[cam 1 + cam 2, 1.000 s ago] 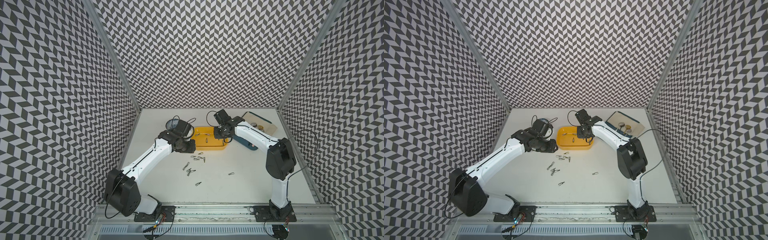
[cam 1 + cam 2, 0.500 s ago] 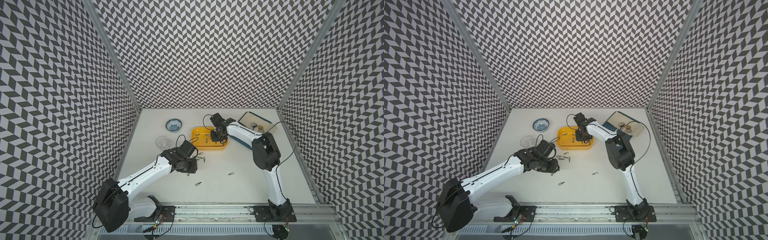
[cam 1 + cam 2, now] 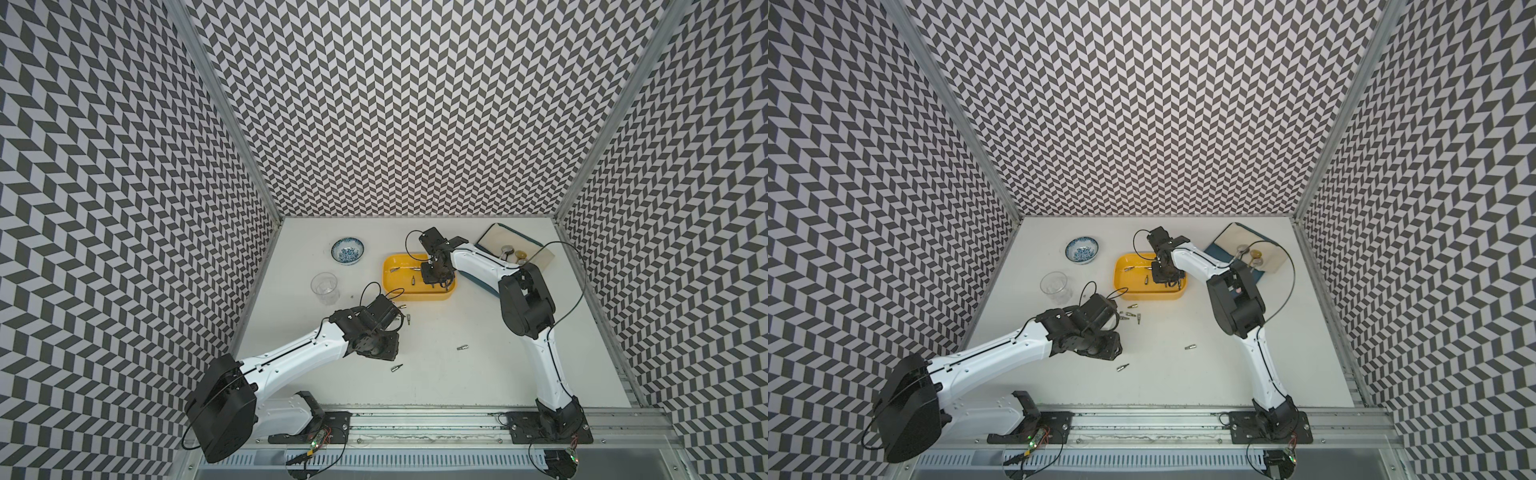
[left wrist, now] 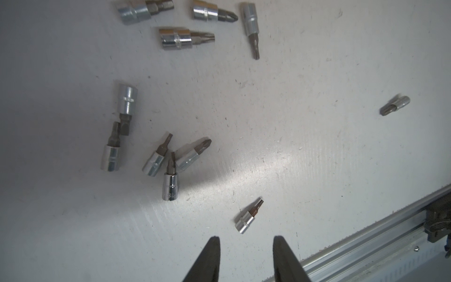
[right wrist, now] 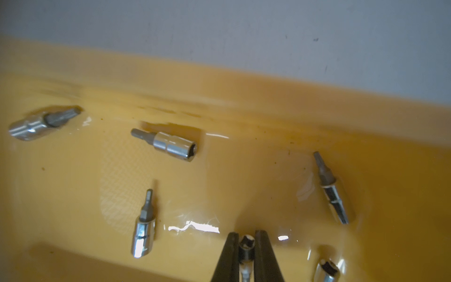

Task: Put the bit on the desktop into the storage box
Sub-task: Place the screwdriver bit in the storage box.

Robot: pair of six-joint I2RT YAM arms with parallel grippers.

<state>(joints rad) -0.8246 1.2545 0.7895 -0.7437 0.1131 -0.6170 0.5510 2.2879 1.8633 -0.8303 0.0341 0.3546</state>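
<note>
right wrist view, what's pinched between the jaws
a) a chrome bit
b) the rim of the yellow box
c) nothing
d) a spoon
a, the right arm's jaws are closed on a chrome bit, its socket end showing between them, just above the floor of the storage box, where other bits lie loose.

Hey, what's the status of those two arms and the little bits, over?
Right gripper shut on a bit, over the storage box. Left gripper open, empty, above loose bits on the desktop. Nothing blocking the box.
</note>
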